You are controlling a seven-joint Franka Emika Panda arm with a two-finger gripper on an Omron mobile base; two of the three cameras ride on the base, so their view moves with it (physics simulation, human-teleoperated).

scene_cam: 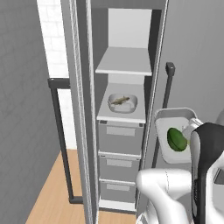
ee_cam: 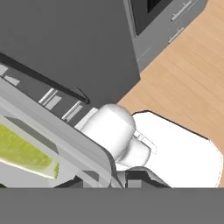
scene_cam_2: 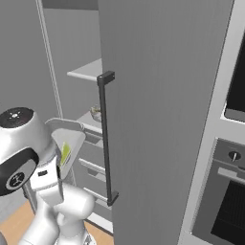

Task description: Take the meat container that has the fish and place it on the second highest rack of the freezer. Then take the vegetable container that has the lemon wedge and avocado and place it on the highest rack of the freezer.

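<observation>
Claw (ee_cam: 114,180) clamped on vegetable container (scene_cam: 168,127) rim — fingertips hidden, lemon wedge (ee_cam: 26,153) blurred

A kitchen: open freezer (scene_cam: 120,131), black-glass ovens (scene_cam_2: 229,158), wood floor (ee_cam: 188,78).

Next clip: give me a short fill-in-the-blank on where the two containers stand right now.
1. The container with the fish sits on the ____ of the freezer's two shelves.
2. The highest rack holds ____.
3. The avocado lies in a container gripped by the ____.

Missing words: lower; nothing; hand
</observation>
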